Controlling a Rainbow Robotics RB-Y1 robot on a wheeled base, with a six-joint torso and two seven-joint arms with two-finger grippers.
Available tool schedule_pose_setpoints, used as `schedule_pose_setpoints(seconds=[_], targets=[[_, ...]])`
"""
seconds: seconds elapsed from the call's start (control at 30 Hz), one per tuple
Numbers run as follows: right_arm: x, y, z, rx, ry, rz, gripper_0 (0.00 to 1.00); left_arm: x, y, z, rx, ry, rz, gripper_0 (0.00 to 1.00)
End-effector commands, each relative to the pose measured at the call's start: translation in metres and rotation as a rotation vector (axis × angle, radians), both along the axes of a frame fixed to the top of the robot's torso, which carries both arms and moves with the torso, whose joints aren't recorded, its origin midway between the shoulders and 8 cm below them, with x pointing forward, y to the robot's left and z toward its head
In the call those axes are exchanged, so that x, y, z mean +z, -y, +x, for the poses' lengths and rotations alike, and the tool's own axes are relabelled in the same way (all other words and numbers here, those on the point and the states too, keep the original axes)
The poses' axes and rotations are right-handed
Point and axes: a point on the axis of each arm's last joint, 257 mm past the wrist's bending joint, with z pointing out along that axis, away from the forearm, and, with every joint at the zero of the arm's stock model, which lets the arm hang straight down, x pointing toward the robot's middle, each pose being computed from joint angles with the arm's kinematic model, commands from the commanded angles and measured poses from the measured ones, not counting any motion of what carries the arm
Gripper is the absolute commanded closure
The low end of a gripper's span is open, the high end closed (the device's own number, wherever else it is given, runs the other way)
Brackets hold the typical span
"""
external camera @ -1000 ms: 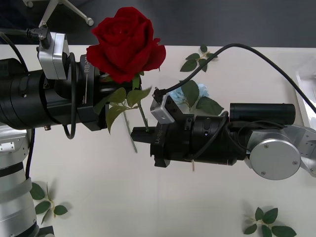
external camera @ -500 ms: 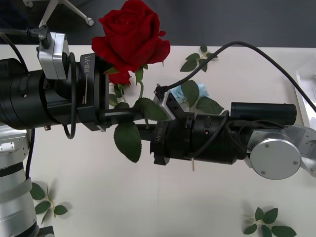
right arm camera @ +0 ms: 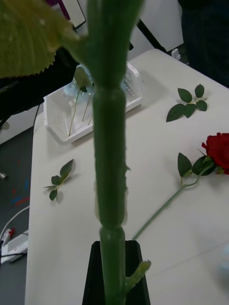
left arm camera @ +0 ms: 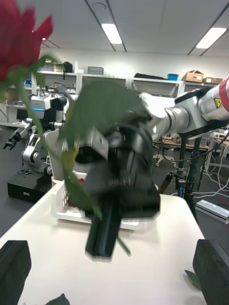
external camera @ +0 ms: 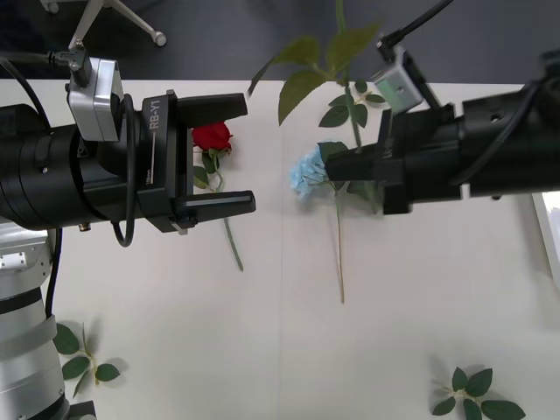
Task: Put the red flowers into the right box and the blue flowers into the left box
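Note:
My right gripper (external camera: 338,166) is shut on the green stem (external camera: 341,39) of a red flower. That stem (right arm camera: 109,143) rises past the front view's top edge, and its red head (left arm camera: 19,33) shows in the left wrist view. My left gripper (external camera: 245,154) stands open with nothing between its black fingers (left arm camera: 14,267). A second red flower (external camera: 212,136) lies on the table under it. A blue flower (external camera: 306,171) lies mid-table beside the right gripper. The left box (right arm camera: 62,114) holds blue flowers. The right box (left arm camera: 64,214) stands behind the right gripper (left arm camera: 119,205).
Flowerless green leaf sprigs lie at the table's near left (external camera: 83,363), near right (external camera: 472,394) and far middle (external camera: 350,109). The two arms face each other over the table's middle. A chair base (external camera: 114,17) stands beyond the far edge.
My left gripper has let go of the rose and opened. The right gripper has taken the stem and pulled away to the right and up, lifting the red head out of the front view.

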Motion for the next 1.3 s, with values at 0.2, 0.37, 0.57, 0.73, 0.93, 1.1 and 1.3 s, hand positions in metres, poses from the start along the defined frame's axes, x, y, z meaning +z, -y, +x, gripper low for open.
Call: schedule_pose_setpoints(seconds=[0.2,0.37,0.57,0.73,0.93,1.1,1.3], targets=[[0.045,0.088,0.018,-0.125,-0.129,-0.142,1.0,-0.011,-0.006,0.022,0.082,-0.056,0.005,0.0],[0.044,0.144,0.037,-0.299,-0.232,-0.227,1.0,-0.017,-0.017,0.051,0.186,-0.163,0.031,0.0],[0.033,0.22,0.061,-0.553,-0.323,-0.329,1.0,-0.034,-0.032,0.082,0.312,-0.247,0.097,0.0],[0.023,0.291,0.07,-0.776,-0.396,-0.428,1.0,-0.045,-0.044,0.103,0.406,-0.299,0.134,0.0],[0.004,0.377,0.076,-1.043,-0.464,-0.506,1.0,-0.071,-0.065,0.129,0.542,-0.339,0.227,0.0],[-0.018,0.454,0.072,-1.238,-0.485,-0.577,1.0,-0.094,-0.066,0.144,0.625,-0.459,0.272,0.0],[-0.051,0.519,0.057,-1.382,-0.483,-0.649,1.0,-0.12,-0.066,0.163,0.762,-0.619,0.309,0.0]])
